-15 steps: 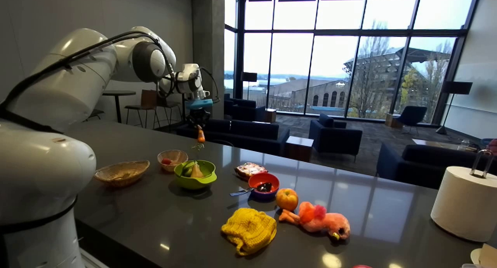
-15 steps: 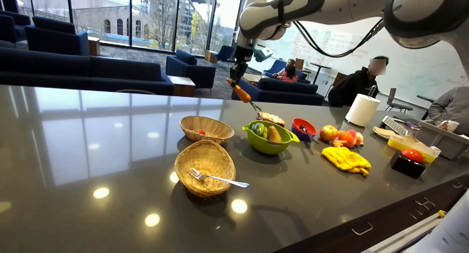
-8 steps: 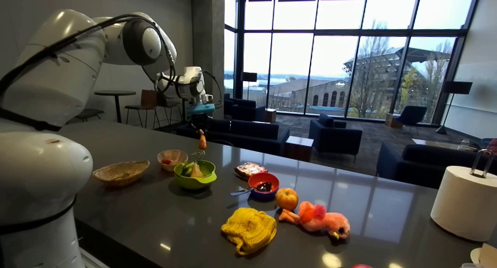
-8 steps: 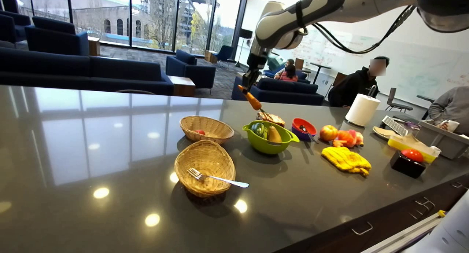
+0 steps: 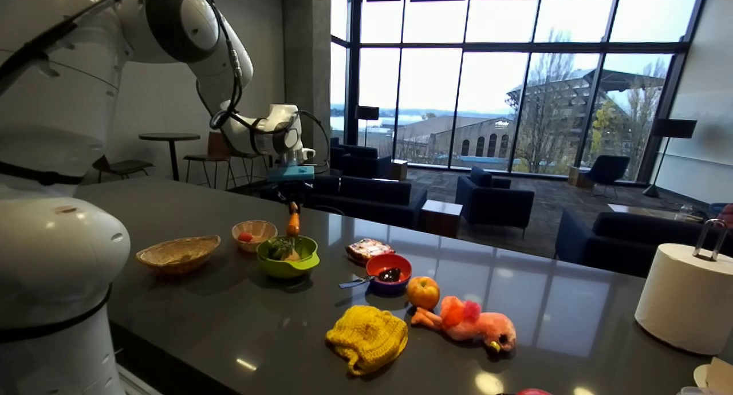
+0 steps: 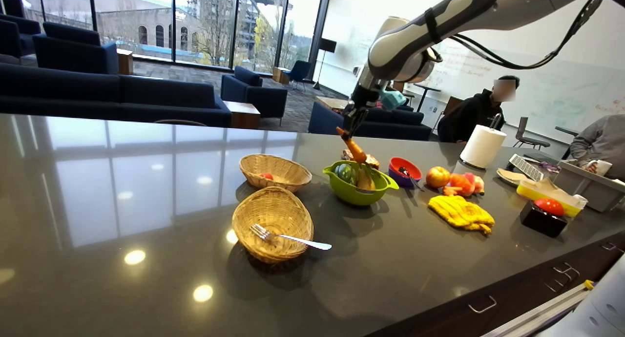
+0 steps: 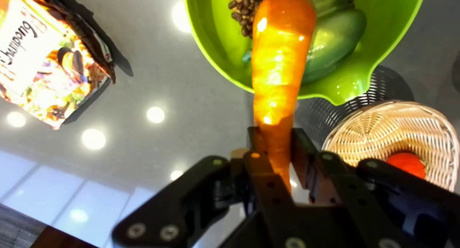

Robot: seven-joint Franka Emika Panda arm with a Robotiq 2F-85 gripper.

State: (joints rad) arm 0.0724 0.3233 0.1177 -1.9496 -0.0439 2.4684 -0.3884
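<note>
My gripper [image 7: 275,142] is shut on an orange carrot [image 7: 278,61], its two fingers pressing the narrow end from either side. In both exterior views the carrot [image 5: 294,218] hangs tilted, thick leafy end down, over the lime green bowl [image 6: 359,198]. Its green leaves reach among the bowl's contents; whether they touch cannot be told. Inside the bowl are a pear [image 6: 365,180], a dark green vegetable [image 7: 332,43] and something printed with brown beans [image 7: 244,10]. Beside the bowl stands a small wicker basket [image 7: 359,129] with a red item [image 7: 406,163] in it.
A bigger wicker basket [image 6: 273,205] holds a fork [image 6: 293,239]. A Champong packet [image 7: 39,61], a red bowl [image 5: 389,263], an orange fruit [image 5: 423,293], a pink plush bird [image 5: 478,326], a yellow knitted cloth [image 5: 367,339] and a paper towel roll [image 5: 690,300] stand along the counter.
The gripper has come down with the carrot, from above and behind the green bowl to right over it. The carrot's leaves now reach into the bowl. The grip is unchanged.
</note>
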